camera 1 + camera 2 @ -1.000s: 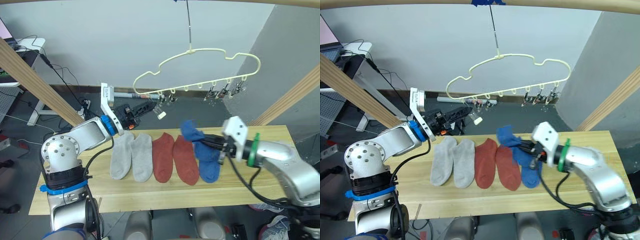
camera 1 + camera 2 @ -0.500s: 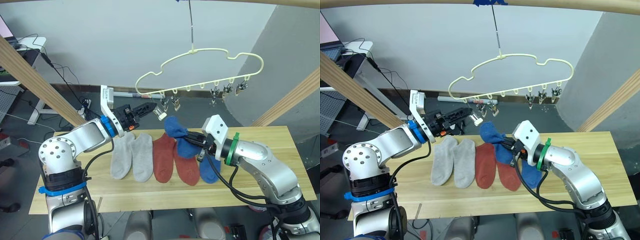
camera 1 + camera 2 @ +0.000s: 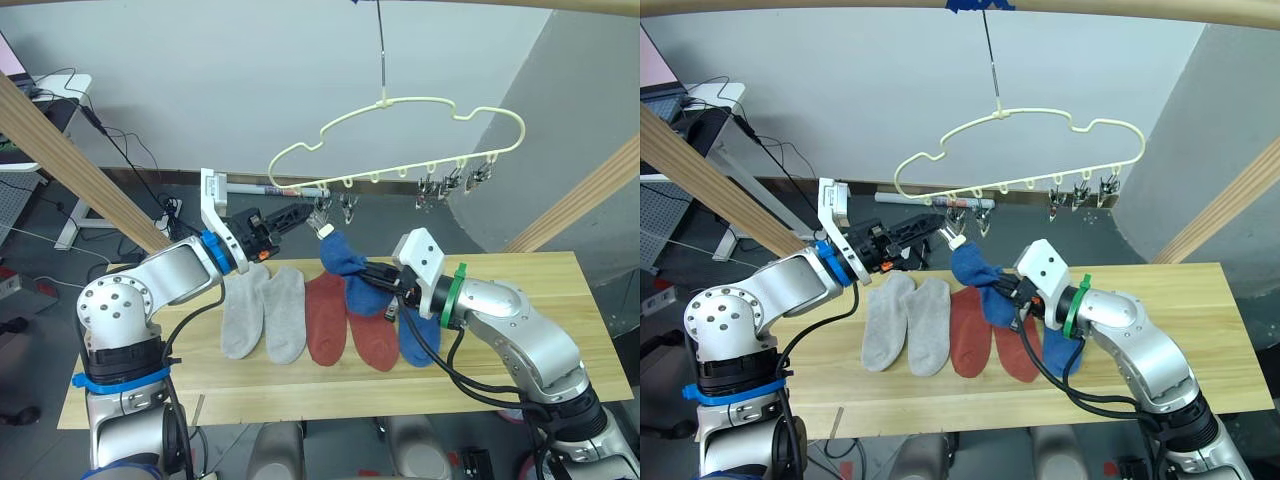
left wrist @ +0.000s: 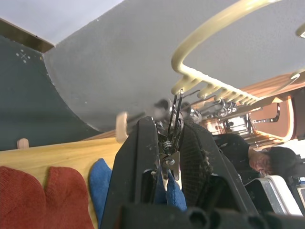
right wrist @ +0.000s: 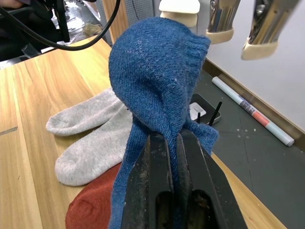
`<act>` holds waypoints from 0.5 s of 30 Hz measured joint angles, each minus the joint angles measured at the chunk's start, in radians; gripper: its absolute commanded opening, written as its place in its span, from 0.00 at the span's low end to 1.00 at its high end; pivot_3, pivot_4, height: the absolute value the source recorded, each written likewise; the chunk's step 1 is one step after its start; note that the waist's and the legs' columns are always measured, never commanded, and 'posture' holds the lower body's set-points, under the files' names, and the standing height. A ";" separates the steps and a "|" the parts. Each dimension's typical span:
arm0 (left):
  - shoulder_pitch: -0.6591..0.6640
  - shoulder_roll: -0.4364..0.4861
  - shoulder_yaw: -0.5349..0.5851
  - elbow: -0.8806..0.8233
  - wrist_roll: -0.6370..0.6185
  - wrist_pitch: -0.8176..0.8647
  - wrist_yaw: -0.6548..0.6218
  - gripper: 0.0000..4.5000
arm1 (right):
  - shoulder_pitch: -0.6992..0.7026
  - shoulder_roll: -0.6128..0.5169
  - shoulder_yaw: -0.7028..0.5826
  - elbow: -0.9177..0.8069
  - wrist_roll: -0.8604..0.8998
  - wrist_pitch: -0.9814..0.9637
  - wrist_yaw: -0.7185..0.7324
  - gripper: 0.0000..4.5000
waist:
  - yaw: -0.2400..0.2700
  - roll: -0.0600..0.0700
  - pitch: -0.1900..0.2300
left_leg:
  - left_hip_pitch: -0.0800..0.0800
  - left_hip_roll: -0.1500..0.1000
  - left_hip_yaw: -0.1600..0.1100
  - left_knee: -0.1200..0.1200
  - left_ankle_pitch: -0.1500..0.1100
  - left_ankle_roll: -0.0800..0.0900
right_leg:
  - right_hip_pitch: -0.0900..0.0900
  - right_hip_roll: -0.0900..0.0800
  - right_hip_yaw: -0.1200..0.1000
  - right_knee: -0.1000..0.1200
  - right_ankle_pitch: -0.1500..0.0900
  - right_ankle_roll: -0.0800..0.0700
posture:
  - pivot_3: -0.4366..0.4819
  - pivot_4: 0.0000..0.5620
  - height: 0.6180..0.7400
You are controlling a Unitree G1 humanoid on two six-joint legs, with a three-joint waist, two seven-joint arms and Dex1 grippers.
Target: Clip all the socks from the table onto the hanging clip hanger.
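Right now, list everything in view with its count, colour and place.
grey socks: two, light grey, flat side by side on the table's left part.
red socks: two, rust red, flat beside the grey pair.
blue sock on the table: one, flat, right of the red pair.
lifted blue sock: one, held up under the clips.
clip hanger: one, pale yellow, hanging above the table.
table: one, light wood.
wooden poles: slanted, either side.
left gripper: squeezing a hanger clip.
right gripper: shut on the lifted blue sock.
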 measured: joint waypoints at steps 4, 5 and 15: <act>0.000 0.015 -0.001 0.000 -0.001 -0.004 -0.001 0.12 | 0.000 0.001 0.000 0.002 -0.005 -0.003 0.000 0.01 | 0.000 0.000 0.000 | 0.000 0.000 0.000 0.000 0.000 0.000 | 0.000 0.000 0.000 0.000 0.000 0.000 | 0.36 0.53 1.00; 0.000 0.019 -0.004 0.000 -0.001 -0.004 -0.003 0.12 | 0.000 0.005 -0.001 0.002 -0.005 -0.003 0.000 0.01 | 0.000 0.000 0.000 | 0.000 0.000 0.000 0.000 0.000 0.000 | 0.000 0.000 0.000 0.000 0.000 0.000 | 0.36 0.53 1.00; 0.005 0.027 -0.032 0.000 0.000 -0.006 -0.025 0.12 | -0.023 0.027 -0.003 0.002 -0.005 -0.002 -0.002 0.01 | 0.000 0.000 0.000 | 0.000 0.000 0.000 0.000 0.000 0.000 | 0.000 0.000 0.000 0.000 0.000 0.000 | 0.36 0.53 1.00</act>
